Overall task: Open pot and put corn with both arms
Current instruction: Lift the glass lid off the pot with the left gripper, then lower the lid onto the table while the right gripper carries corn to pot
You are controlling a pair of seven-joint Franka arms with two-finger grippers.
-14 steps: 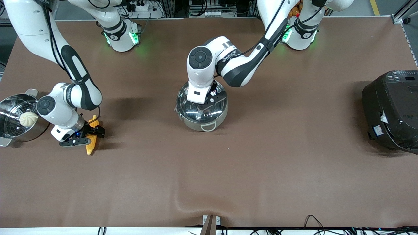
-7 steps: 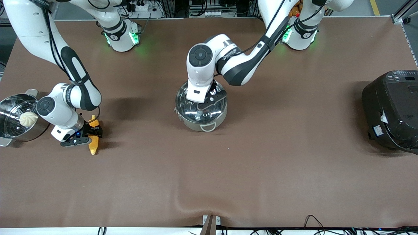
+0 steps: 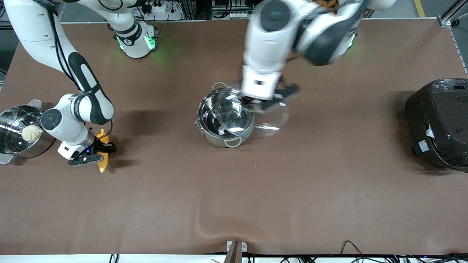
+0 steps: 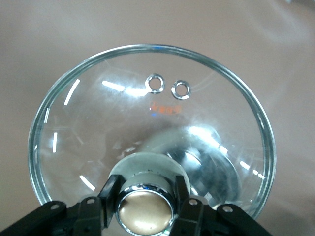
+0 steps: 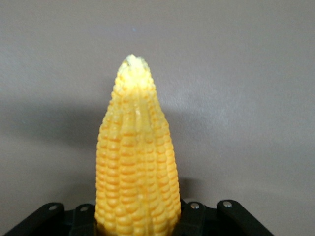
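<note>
The lid (image 3: 268, 117), on the pot (image 3: 225, 122) a second ago, is being lifted toward 3 o'clock in the left gripper (image 3: 264, 103) jaws, while the corn (image 3: 102, 157), clamped in the right gripper (image 3: 95, 152) jaws, is still at the bench (image 3: 256, 190).

No readable text anywhere, faint lettering on the right arm (image 3: 78, 106) too small to make out, pale label on the black cooker (image 3: 438, 124) illegible
</note>
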